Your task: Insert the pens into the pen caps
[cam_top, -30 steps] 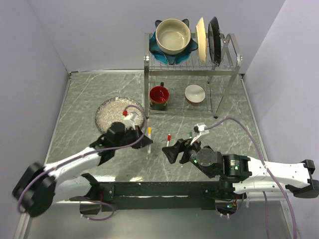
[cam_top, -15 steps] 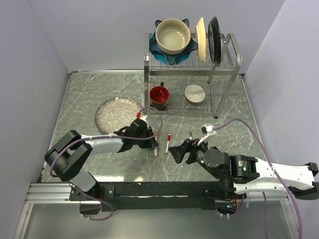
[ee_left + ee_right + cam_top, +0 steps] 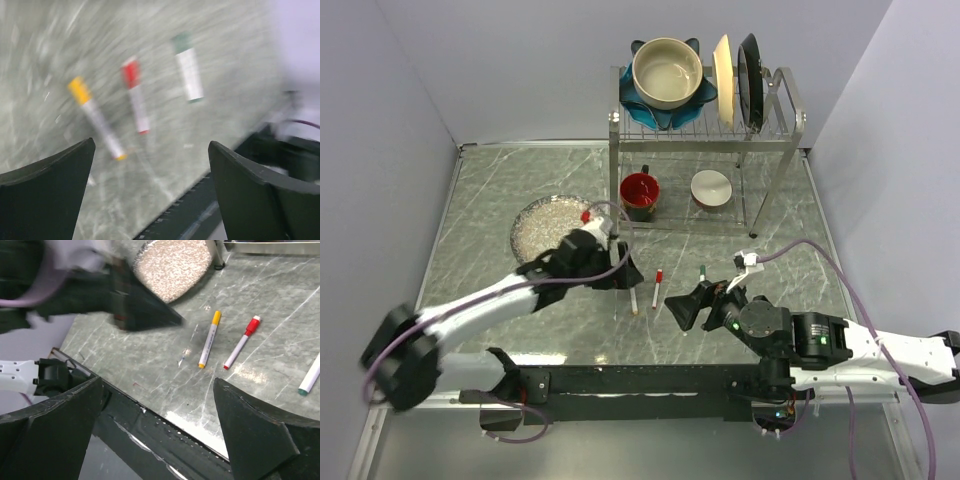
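Three white-barrelled pens lie side by side on the marble table, each with its coloured pen cap on one end. The yellow pen [image 3: 632,297] [image 3: 100,124] [image 3: 208,342] carries a yellow cap [image 3: 78,89]. The red pen [image 3: 658,288] [image 3: 137,102] [image 3: 240,346] carries a red cap [image 3: 130,72]. The green pen [image 3: 701,273] [image 3: 189,72] [image 3: 311,377] has a green cap [image 3: 181,41]. My left gripper [image 3: 623,270] [image 3: 150,192] hovers open above the yellow pen, holding nothing. My right gripper [image 3: 685,305] [image 3: 157,425] is open and empty over the table's front half, partly covering the green pen from above.
A speckled plate [image 3: 545,225] [image 3: 172,262] lies behind the left gripper. A wire dish rack [image 3: 705,140] at the back holds bowls and plates, with a red mug [image 3: 639,190] and a white bowl [image 3: 710,187] beneath. The black base rail [image 3: 150,425] runs along the near edge.
The left gripper went from shut to wide open and the yellow pen now lies free on the table. The right gripper opened a little wider and shifted slightly right.
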`<state>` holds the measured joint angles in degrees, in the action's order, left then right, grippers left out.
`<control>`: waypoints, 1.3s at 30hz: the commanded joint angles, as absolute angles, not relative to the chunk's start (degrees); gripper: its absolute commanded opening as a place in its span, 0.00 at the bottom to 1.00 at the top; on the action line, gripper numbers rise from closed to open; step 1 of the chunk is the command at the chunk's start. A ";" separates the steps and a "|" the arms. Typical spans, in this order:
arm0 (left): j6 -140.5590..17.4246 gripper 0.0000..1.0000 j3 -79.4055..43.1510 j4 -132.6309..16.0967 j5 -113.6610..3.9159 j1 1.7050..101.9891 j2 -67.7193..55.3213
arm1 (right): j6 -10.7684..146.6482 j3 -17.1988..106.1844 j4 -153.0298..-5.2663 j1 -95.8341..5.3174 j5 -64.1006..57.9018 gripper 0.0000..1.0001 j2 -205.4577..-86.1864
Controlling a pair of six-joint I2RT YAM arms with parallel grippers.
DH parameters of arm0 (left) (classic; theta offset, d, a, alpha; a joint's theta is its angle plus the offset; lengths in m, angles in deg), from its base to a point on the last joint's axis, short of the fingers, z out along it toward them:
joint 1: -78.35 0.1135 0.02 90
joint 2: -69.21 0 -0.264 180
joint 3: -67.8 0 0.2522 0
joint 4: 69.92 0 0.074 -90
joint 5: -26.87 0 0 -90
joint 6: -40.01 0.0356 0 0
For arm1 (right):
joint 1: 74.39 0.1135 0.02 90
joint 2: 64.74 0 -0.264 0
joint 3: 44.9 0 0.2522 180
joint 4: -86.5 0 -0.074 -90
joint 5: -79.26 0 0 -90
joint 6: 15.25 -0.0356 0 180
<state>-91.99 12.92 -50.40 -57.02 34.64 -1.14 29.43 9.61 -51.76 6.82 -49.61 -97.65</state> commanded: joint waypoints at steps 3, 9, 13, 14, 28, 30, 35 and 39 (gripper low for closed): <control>-81.29 0.99 12.73 -51.76 -49.69 34.40 21.55 | 31.25 11.83 -52.94 6.83 -50.47 1.00 -94.89; -79.44 0.99 18.09 -53.08 -49.68 34.40 37.99 | 29.32 13.33 -53.11 6.83 -49.41 1.00 -94.27; -77.41 0.99 21.34 -52.47 -50.65 34.40 44.06 | 28.00 13.51 -52.24 6.83 -52.22 1.00 -93.92; -77.67 0.99 21.52 -52.04 -51.35 34.40 45.11 | 27.65 13.51 -52.06 6.83 -52.66 1.00 -93.83; -77.15 0.99 20.03 -50.89 -51.18 34.40 45.21 | 27.56 11.75 -53.55 6.83 -54.95 1.00 -91.55; -77.23 1.00 20.38 -51.41 -51.18 34.40 45.56 | 27.73 12.10 -52.94 6.83 -54.86 1.00 -91.63; -77.32 1.00 20.64 -51.68 -51.36 34.40 45.74 | 27.73 12.28 -52.76 6.83 -54.51 1.00 -92.25; -77.23 0.99 20.47 -51.33 -51.53 34.40 45.48 | 28.35 12.01 -53.46 6.91 -54.42 1.00 -92.60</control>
